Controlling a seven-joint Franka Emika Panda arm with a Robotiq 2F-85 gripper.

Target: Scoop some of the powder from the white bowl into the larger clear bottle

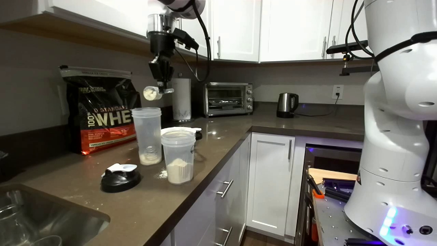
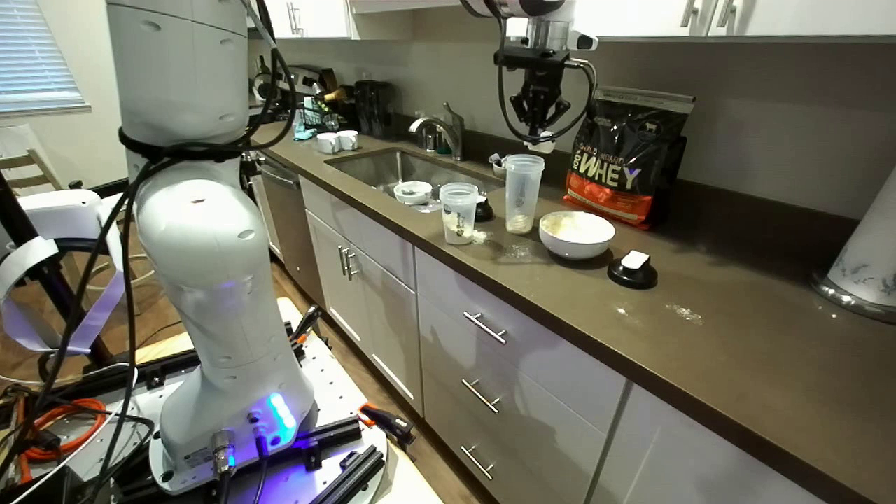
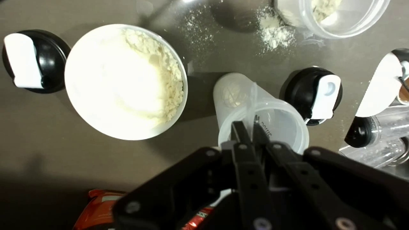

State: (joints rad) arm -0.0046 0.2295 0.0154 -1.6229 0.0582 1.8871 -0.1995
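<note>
Gripper (image 1: 163, 88) clamped, fingertips nearly together, on the handle of a clear plastic scoop (image 1: 158, 91), tilted cup holding off-white powder (image 1: 149, 94). Tall clear shaker bottle (image 1: 147, 135) stands beneath the gripper; white bowl (image 2: 575, 246) lower, to one side.

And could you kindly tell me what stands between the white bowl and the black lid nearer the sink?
The larger clear bottle stands between the white bowl and that black lid, as the wrist view shows.

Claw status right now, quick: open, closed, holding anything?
Claw: closed, holding a small, clear plastic scoop by its handle, with off-white powder in its round cup.
</note>
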